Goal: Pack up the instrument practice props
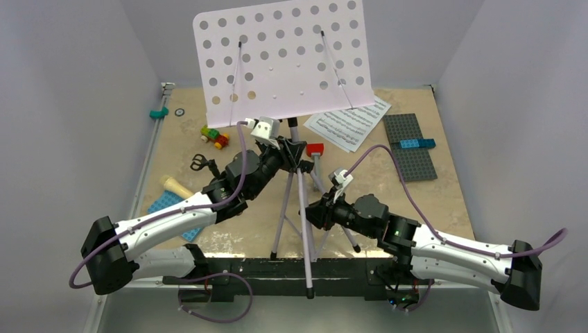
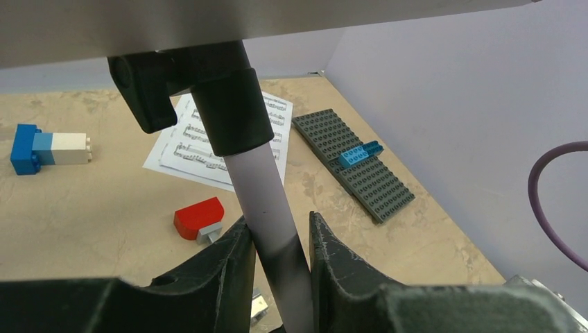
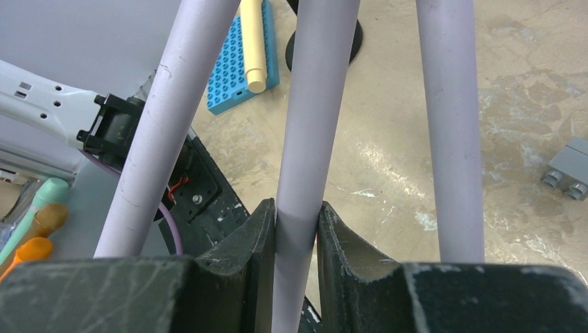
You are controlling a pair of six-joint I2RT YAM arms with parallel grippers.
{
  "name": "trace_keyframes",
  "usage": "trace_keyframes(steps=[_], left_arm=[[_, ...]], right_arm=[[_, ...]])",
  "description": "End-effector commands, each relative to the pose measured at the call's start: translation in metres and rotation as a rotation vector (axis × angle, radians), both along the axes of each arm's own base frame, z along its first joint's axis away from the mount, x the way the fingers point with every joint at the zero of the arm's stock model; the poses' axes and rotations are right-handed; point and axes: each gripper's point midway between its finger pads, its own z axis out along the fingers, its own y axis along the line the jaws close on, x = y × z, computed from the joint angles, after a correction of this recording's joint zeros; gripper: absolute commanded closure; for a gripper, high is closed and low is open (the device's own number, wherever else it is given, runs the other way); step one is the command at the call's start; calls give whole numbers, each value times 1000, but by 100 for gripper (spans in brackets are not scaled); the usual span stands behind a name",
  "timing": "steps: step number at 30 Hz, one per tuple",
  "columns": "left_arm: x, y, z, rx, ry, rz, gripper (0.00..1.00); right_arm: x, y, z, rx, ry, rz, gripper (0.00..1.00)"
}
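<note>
Left of the lilac music stand (image 1: 284, 55), the cream toy microphone (image 1: 177, 186) lies across a blue studded plate (image 1: 163, 205). The left gripper (image 2: 277, 257) is clamped high on the stand's centre pole, and the right gripper (image 3: 297, 232) squeezes one tripod leg lower down. The sheet-music pages (image 1: 350, 123) lie flat, right of the stand.

Lying ahead of the left gripper (image 2: 277, 236), off to its right: grey studded plate (image 2: 378, 187), carrying a blue brick (image 2: 358, 155). Sitting just ahead, slightly left: red brick (image 2: 199, 216). Resting farther left: blue-and-white brick (image 2: 45, 148). Lying ahead-left of the right gripper (image 3: 298, 215): blue studded plate (image 3: 232, 69). Sitting well to its right: grey brick (image 3: 570, 173).
</note>
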Motion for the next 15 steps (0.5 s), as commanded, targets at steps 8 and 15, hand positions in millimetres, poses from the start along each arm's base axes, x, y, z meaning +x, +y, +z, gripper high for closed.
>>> trace_keyframes(steps=[8, 15], left_arm=[[-10, 0, 72, 83, -257, 17, 100], [-21, -1, 76, 100, -249, -3, 100]], right_arm=[[-3, -2, 140, 363, -215, 0, 100], [-18, 0, 150, 390, -153, 71, 100]])
